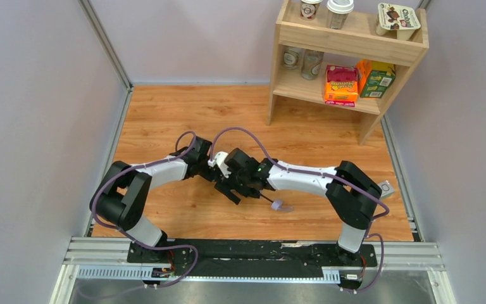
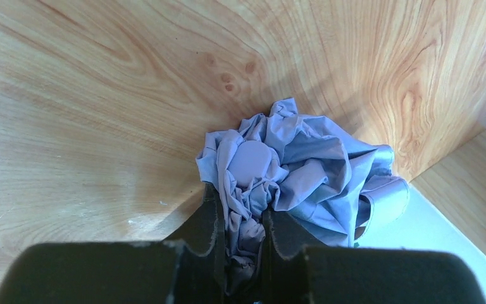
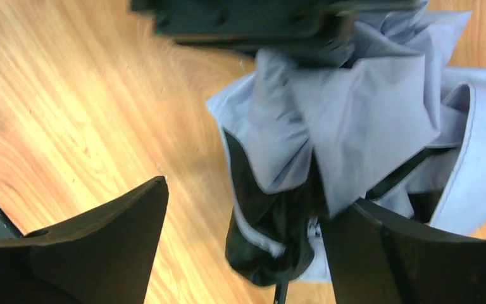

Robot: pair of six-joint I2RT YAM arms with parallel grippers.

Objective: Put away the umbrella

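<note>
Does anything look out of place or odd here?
The umbrella is a crumpled, loose bunch, not neatly rolled. The left gripper pinches a wad of its fabric; the right gripper is open around it.

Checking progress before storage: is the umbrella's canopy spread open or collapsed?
Collapsed: the umbrella fabric is bunched into crumpled folds, pinched in the left pincer.

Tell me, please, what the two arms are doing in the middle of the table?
Both arms have met over the wooden table to work on the umbrella, which is collapsed into a crumpled lavender bundle. The left gripper is shut on the bunched fabric. The right gripper is wide open, with the bundle between its fingers but not clamped. The strap tab sticks out loose beside the grippers, so the umbrella is not yet wrapped up.
</note>
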